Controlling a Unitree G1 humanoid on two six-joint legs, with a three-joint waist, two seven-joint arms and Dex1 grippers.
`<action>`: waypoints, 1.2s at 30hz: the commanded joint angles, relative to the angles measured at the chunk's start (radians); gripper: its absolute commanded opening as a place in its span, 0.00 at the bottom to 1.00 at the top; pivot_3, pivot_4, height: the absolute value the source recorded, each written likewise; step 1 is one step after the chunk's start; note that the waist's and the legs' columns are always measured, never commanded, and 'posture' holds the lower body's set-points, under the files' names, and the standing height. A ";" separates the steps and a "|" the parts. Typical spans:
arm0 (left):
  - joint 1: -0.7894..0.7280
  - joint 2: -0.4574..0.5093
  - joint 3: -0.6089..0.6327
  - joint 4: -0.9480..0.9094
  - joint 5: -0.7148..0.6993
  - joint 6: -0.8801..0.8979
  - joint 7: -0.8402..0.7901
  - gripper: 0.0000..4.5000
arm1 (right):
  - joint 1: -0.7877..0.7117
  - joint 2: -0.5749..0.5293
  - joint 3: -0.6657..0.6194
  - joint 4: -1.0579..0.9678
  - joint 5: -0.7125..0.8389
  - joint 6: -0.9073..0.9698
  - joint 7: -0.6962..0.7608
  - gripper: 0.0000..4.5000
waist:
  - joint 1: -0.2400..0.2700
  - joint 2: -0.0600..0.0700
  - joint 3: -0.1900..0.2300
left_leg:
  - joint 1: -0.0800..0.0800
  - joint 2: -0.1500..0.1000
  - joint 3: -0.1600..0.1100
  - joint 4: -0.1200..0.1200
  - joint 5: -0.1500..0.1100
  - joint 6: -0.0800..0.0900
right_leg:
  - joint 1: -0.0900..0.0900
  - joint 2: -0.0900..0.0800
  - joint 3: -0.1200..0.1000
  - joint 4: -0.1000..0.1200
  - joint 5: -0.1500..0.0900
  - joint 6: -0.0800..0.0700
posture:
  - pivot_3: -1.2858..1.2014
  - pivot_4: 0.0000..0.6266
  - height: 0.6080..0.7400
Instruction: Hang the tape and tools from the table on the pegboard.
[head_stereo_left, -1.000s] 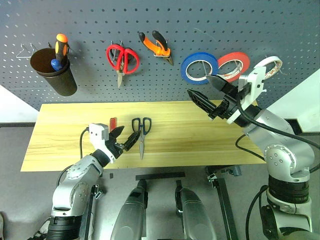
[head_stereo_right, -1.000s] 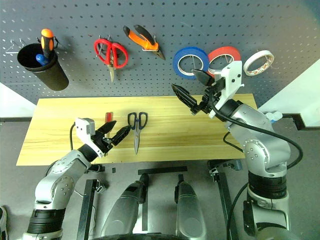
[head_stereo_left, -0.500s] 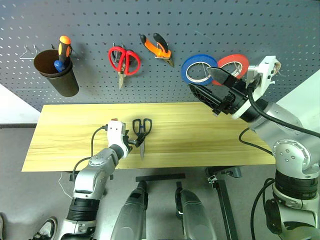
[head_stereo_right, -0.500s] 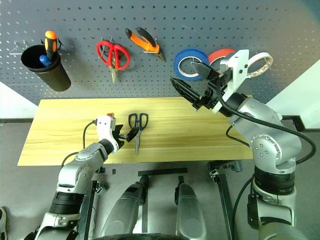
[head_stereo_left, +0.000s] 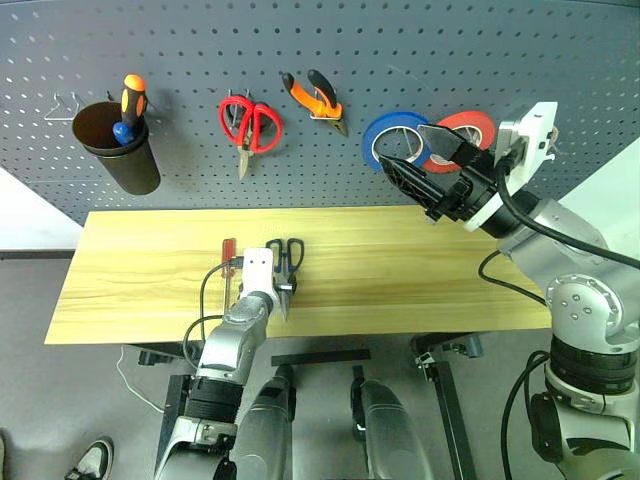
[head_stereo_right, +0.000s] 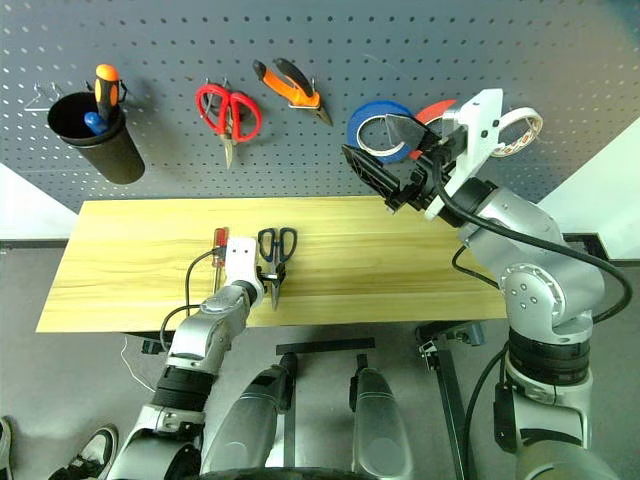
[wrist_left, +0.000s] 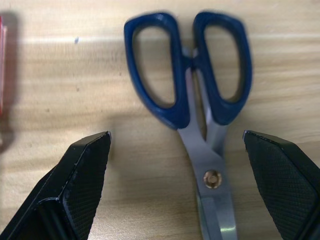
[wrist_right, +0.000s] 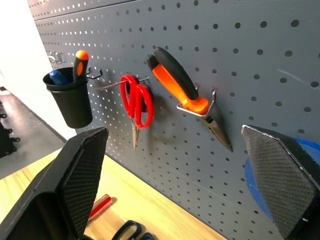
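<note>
**Left pincer low over the dark-handled scissors, nothing held**

My left gripper (wrist_left: 175, 190) sits low over the table (head_stereo_left: 420, 280), fingers spread wide. The wrist view shows the dark-handled scissors (wrist_left: 192, 100) lying flat on the wood between my two fingers, handle loops pointing away from me, pivot screw about level with the fingertips. Neither finger touches them.

The slim red-handled screwdriver (head_stereo_left: 227, 258) lies on the table just beside the scissors, to their left, roughly parallel to them.

My right gripper (head_stereo_left: 425, 165) is raised in front of the pegboard (head_stereo_left: 400, 50), fingers apart and empty, near the blue tape roll (head_stereo_left: 385, 140) and red tape roll (head_stereo_left: 478, 128).

The whitish tape (head_stereo_right: 522, 130) hangs on the pegboard at the right, partly behind my right wrist. The orange-and-black pliers (head_stereo_left: 318, 98) hang on a hook, nose pointing down to the right. Red-handled scissors (head_stereo_left: 247, 122) hang to their left. Further left, a black cup (head_stereo_left: 125, 160) holds an orange-and-black screwdriver (head_stereo_left: 129, 95).
</note>
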 joint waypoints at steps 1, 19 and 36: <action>-0.019 -0.015 0.017 0.034 0.017 0.000 0.016 0.98 | -0.017 -0.016 -0.030 -0.047 -0.003 -0.023 -0.015 1.00 | -0.001 0.000 0.000 | 0.000 0.000 0.000 0.000 0.000 0.000 | 0.000 0.000 0.000 0.000 0.000 0.000 | 0.48 0.42 0.98; -0.107 -0.109 0.079 0.199 0.017 0.027 0.042 0.98 | -0.035 -0.017 -0.031 -0.042 -0.026 -0.046 -0.050 1.00 | -0.002 0.007 -0.018 | 0.001 0.000 0.002 0.003 0.000 0.001 | 0.001 0.000 0.001 0.002 0.001 0.001 | 0.47 0.41 0.98; -0.118 -0.174 0.158 0.248 0.018 0.127 0.122 0.98 | -0.055 -0.004 -0.022 -0.037 -0.043 -0.066 -0.066 1.00 | -0.014 0.008 -0.046 | 0.005 0.000 0.002 0.003 -0.001 0.001 | 0.006 0.000 0.001 0.002 0.001 0.001 | 0.47 0.39 0.98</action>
